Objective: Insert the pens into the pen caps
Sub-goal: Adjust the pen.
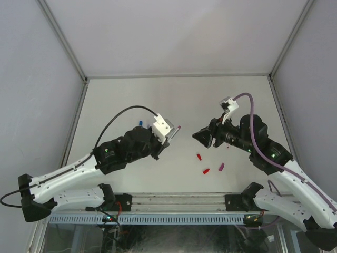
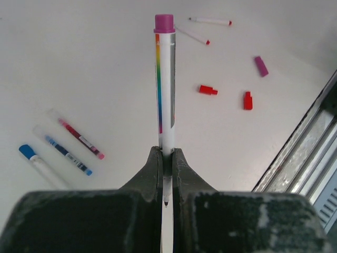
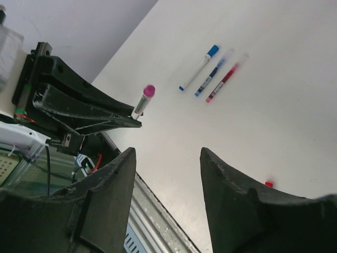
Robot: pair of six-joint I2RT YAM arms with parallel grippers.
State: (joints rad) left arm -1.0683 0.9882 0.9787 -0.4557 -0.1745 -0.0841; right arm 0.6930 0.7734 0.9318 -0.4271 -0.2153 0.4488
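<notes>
Left wrist view: left gripper (image 2: pixel 166 158) has its fingers pressed together on a pen (image 2: pixel 165 79), gripped low on the barrel. A dark tip shows between the fingers, and the magenta end points away from the wrist. The barrel is whitish-grey with a rainbow stripe along its length. Fine print beside the stripe is too small to read. The pen is held clear of the table (image 2: pixel 79 63).

Right wrist view: right gripper (image 3: pixel 166 158) has its fingers apart with nothing between them. It faces the held pen's magenta end across a gap.

Loose on the table, near its near edge and between the two arms:
- a red cap (image 2: pixel 208 90) and a second red cap (image 2: pixel 247 100), close together but apart
- a magenta cap (image 2: pixel 261 66) just beyond them
- farther out, a red-tipped pen (image 2: pixel 210 21) and a second red-tipped pen (image 2: pixel 192 35), lying close together

Toward the table's left edge, three lie side by side, roughly parallel:
- a red-ink pen (image 2: pixel 80 138)
- a blue-ink pen (image 2: pixel 66 151)
- a blue-capped pen (image 2: pixel 37 161)

Their barrel markings are unreadable.
</notes>
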